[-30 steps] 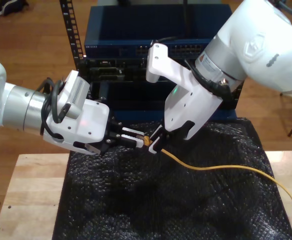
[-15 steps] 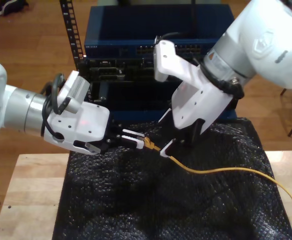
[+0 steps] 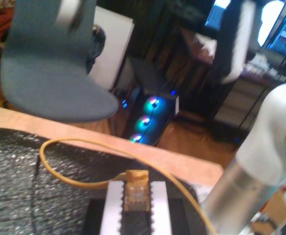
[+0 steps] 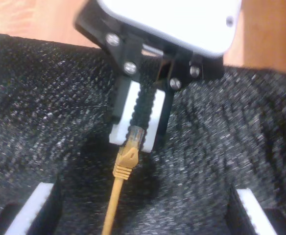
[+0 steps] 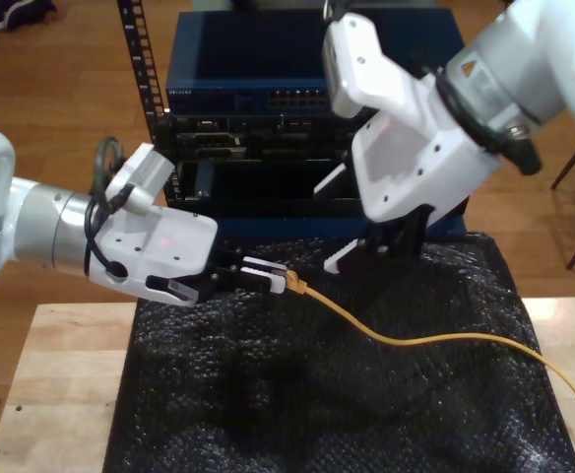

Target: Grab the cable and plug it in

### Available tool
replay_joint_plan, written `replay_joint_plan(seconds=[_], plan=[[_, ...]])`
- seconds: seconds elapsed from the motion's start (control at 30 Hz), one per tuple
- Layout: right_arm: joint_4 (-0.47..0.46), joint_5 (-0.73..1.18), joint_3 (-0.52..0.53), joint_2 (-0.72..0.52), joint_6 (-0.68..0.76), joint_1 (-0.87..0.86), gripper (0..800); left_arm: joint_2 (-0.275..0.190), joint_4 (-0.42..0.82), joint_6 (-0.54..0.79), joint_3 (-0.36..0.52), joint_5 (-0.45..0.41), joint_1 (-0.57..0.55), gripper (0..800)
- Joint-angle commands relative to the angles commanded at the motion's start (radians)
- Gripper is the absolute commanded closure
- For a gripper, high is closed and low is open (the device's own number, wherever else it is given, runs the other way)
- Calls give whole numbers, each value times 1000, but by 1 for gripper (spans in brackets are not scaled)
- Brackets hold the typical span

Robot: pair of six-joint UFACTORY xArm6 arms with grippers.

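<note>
The yellow cable runs across the black mat from the exterior view's right edge to its clear plug. My first gripper, on the arm at the exterior view's left, is shut on that plug. The first wrist view shows the plug clamped between the ribbed pads, with the cable looping away behind it. My second gripper hangs open above the mat, just to the right of the plug in the exterior view and clear of the cable. Its wrist view looks at the first gripper holding the plug.
A black padded mat covers the wooden table. Behind it stands a blue network switch with a row of ports in a rack with a perforated rail. The rack's dark lower bays sit close behind both grippers.
My second gripper has let go of the cable, opened and lifted up and to the exterior view's right. My first gripper keeps hold of the plug and has barely moved.
</note>
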Motion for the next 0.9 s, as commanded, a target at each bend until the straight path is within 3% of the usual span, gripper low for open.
replay_joint_plan(seconds=[0.67,0.9], plan=[[0,-11,100,-138,-169,28,16,112,-91,-81,0,190,40,794],[-2,-258,209,-160,-227,123,13,138,-115,-115,0,241,43,794]])
